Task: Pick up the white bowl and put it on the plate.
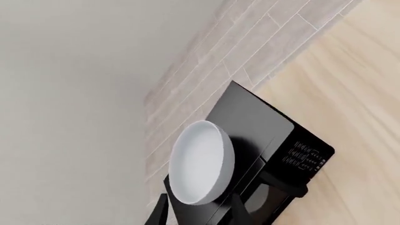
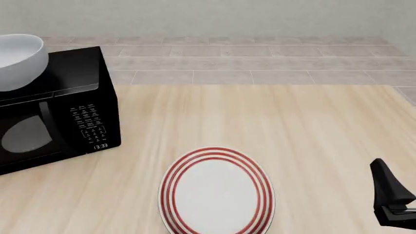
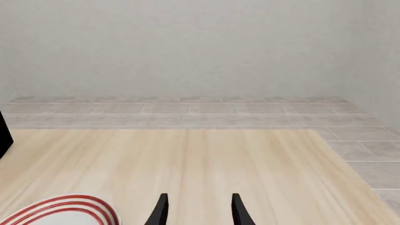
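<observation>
Jaws of the left gripper (image 1: 198, 213) are open and empty; the white bowl (image 1: 201, 161) rests on top of the microwave (image 1: 262, 136). From the front, the bowl stands on the microwave's top at the counter's (image 2: 312, 136) left edge; the plate (image 2: 217, 192) lies by the near edge. Right gripper's (image 3: 197, 211) jaws stand parted, empty, beside the plate.

A light wooden table (image 2: 312, 141) carries two things directly. The plate (image 2: 217, 191), flat with red rings, lies on the near part, off to the left of the right gripper (image 3: 197, 209) and near it. A black microwave (image 2: 62, 112) stands farther left, well apart from that gripper, beyond the plate.
</observation>
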